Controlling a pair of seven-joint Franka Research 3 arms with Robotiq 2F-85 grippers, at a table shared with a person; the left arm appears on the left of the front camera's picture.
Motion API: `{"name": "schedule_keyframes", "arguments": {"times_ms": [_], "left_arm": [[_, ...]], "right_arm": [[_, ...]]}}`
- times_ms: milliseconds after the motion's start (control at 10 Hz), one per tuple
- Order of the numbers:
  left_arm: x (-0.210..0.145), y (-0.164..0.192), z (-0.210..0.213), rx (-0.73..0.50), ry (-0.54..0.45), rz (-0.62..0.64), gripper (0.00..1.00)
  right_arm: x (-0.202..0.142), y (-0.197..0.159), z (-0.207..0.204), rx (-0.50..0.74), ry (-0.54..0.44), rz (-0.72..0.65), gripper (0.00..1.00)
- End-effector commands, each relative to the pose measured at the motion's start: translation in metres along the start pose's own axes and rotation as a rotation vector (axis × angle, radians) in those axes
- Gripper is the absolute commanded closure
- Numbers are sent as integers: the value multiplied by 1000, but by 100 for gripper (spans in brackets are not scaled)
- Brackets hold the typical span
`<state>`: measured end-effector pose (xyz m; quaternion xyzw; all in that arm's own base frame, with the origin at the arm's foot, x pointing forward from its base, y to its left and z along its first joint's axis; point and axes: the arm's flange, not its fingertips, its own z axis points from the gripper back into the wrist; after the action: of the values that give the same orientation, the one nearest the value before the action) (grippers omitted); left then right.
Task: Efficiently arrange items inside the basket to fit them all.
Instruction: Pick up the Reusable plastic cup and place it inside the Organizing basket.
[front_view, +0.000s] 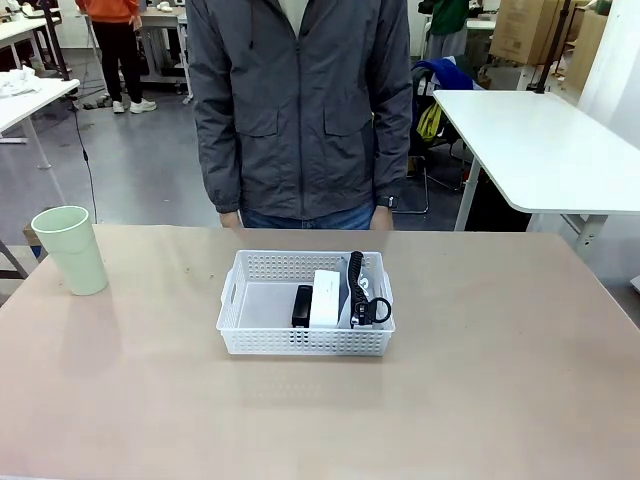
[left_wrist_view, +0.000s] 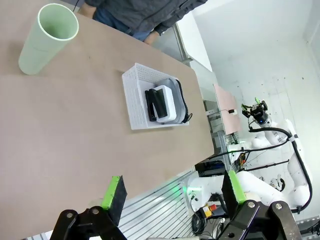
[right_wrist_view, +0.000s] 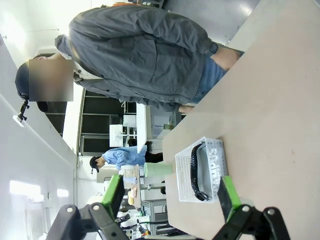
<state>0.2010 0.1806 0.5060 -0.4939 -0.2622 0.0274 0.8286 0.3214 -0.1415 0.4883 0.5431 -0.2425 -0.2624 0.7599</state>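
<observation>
The white lattice basket (front_view: 305, 342) sits mid-table. Inside it, side by side, are a black stapler (front_view: 301, 305), a white flat box (front_view: 326, 298) and the grey pouch (front_view: 362, 278) on edge at the right end, its black strap curled on top. The pale green cup (front_view: 72, 250) stands upright on the table at the far left, outside the basket. My left gripper (left_wrist_view: 172, 197) hangs open high above the table's near edge, looking down on the basket (left_wrist_view: 134, 102) and cup (left_wrist_view: 47, 37). My right gripper (right_wrist_view: 170, 197) is open too, well off from the basket (right_wrist_view: 183, 172) and pouch (right_wrist_view: 212, 167).
A person in a grey jacket (front_view: 300, 100) stands at the far edge, hands down behind the table edge. The brown tabletop (front_view: 500, 380) spreads wide around the basket. A white table (front_view: 540, 140) stands behind at the right.
</observation>
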Motion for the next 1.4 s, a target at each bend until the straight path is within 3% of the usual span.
{"name": "schedule_keyframes", "arguments": {"times_ms": [0, 200, 300, 500, 600, 700, 800, 1300], "left_arm": [[0, -1, 1, -20, -6, -20, 0], [0, 0, 0, 0, 0, 0, 0], [5, -6, 1, 37, 12, -68, 0], [24, -15, 9, 105, -58, -266, 0], [32, -9, 12, 81, -41, -255, 0], [41, 6, 14, 88, 5, -216, 0], [48, 23, 12, 112, 95, -306, 0], [60, 144, -39, 57, 133, -264, 0]], "right_arm": [[1, 5, 0, 28, -8, -18, 0], [1, 5, 0, 28, -8, -18, 0], [1, 5, 0, 28, -8, -18, 0], [1, 5, 0, 28, -8, -18, 0], [1, 5, 0, 28, -8, -18, 0], [1, 5, 0, 28, -8, -18, 0], [1, 5, 0, 28, -8, -18, 0], [1, 5, 0, 28, -8, -18, 0]]}}
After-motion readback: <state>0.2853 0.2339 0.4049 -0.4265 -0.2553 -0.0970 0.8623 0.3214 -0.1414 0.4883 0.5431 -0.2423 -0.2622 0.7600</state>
